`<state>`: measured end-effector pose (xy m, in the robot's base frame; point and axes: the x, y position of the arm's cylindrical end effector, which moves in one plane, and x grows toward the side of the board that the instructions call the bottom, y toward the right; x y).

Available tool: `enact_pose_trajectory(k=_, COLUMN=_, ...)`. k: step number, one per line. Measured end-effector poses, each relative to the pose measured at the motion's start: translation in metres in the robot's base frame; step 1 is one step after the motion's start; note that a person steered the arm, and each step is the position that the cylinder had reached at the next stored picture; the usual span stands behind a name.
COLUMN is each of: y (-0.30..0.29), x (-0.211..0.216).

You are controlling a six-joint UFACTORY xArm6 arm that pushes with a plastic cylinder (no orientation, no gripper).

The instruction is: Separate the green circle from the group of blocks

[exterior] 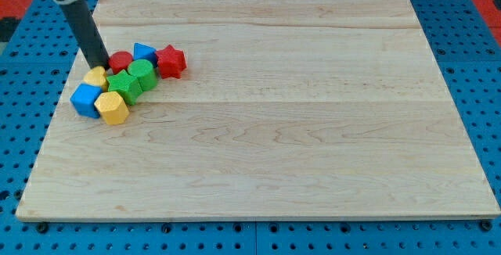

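Green circle (143, 73) is sitting wedged mid-cluster, probably light, rigid, sliding easily; the red circle is between it and my tip. My tip (102, 65), a gripless end effector grasping nothing, is touching the yellow block (96, 77).

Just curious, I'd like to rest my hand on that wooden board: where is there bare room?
Everything right of the red star and below the yellow hexagon is bare wood. The upper-left corner is crowded: the blocks touch, with my tip at their top-left edge.
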<state>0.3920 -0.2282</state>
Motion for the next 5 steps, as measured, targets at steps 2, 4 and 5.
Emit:
enact_pose_trajectory(k=2, y=0.017, x=0.005)
enact_pose_trajectory(k=4, y=0.12, x=0.043)
enact_pose_trajectory(k=5, y=0.109, x=0.026)
